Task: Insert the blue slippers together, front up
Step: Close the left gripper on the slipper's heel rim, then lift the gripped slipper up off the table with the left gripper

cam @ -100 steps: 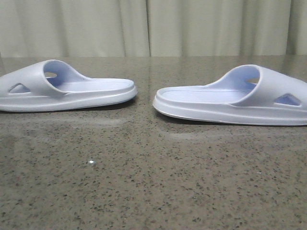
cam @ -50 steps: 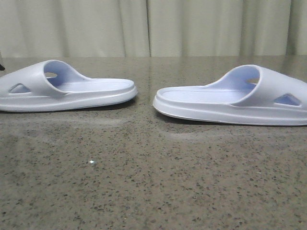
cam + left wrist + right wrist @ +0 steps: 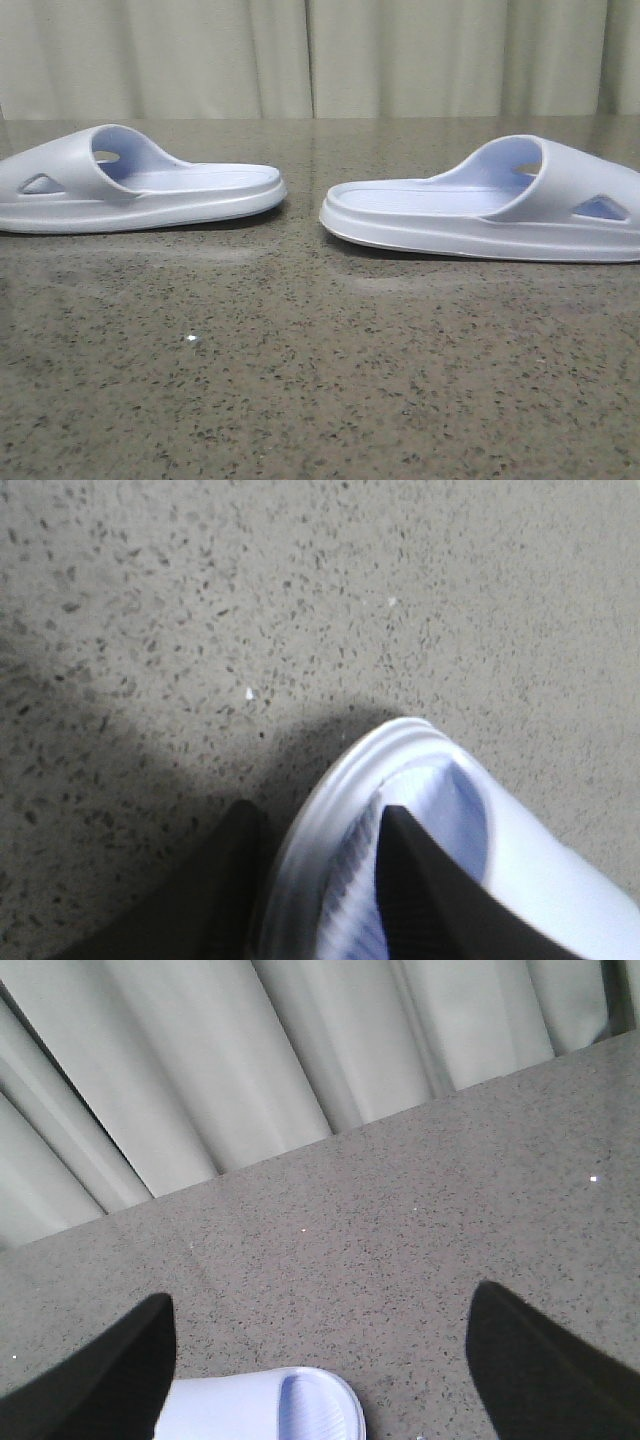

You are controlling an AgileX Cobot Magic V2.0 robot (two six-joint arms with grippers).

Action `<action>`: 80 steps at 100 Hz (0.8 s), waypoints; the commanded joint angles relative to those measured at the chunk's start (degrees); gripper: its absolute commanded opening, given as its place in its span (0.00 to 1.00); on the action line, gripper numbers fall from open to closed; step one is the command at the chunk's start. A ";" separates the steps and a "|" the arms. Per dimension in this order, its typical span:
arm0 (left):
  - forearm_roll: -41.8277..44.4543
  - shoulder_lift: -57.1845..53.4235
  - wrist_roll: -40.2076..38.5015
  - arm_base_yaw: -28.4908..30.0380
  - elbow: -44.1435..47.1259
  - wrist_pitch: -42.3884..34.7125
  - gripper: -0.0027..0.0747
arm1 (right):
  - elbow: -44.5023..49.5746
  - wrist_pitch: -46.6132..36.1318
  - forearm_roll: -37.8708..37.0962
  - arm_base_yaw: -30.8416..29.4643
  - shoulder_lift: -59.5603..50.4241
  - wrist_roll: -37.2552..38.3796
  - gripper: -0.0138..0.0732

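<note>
Two pale blue slippers lie flat on the speckled table, heels facing each other. The left slipper (image 3: 140,195) has its toe end past the left edge of the front view. The right slipper (image 3: 490,210) has its strap at the right. Neither gripper shows in the front view. In the left wrist view my left gripper (image 3: 320,825) is open and straddles the toe rim of the left slipper (image 3: 400,738), one finger outside on the table side and one finger (image 3: 420,880) over the ridged footbed. My right gripper (image 3: 320,1295) is wide open above one end of the right slipper (image 3: 270,1405).
The grey speckled table (image 3: 320,380) stretches in front of the slippers. A pale pleated curtain (image 3: 320,55) hangs behind the table's far edge and also shows in the right wrist view (image 3: 250,1050).
A dark tip showed at the left edge of the front view half a second ago and is gone now. The slippers have not moved.
</note>
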 commanded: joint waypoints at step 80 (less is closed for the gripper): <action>-1.26 -4.96 7.51 0.07 -0.82 0.55 0.06 | -2.06 -4.46 -0.45 -0.45 0.86 0.11 0.76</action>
